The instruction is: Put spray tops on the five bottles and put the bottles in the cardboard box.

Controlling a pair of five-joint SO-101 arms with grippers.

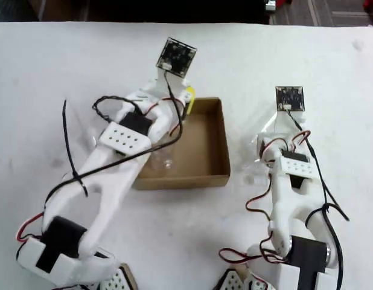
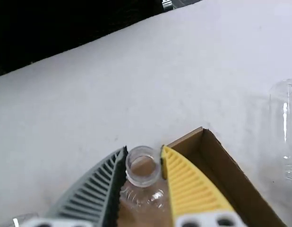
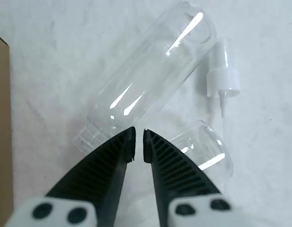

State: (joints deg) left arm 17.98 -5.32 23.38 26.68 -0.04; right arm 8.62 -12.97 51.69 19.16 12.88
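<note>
High view first: the cardboard box sits open in the middle of the white worktop. The left arm stretches across the box's left side, and its pincer is at the far left corner, with one yellow finger poking out. The right arm is parked to the right of the box, well apart from it.

Left wrist view: the left pincer is clamped on the neck of a clear bottle, grey finger on one side and yellow on the other. The bottle's mouth is open, with no spray top on it. It hangs right at the box corner, over the brown inside. A second bottle lies on its side on the worktop beyond the box.

Right wrist view: the right pincer is nearly closed, just a thin slit between the black fingers, holding nothing. It hovers over the neck end of a long bottle lying on its side. A white spray top lies just beside it, and a smaller bottle is partly under one finger. The box edge is off to the side.
</note>
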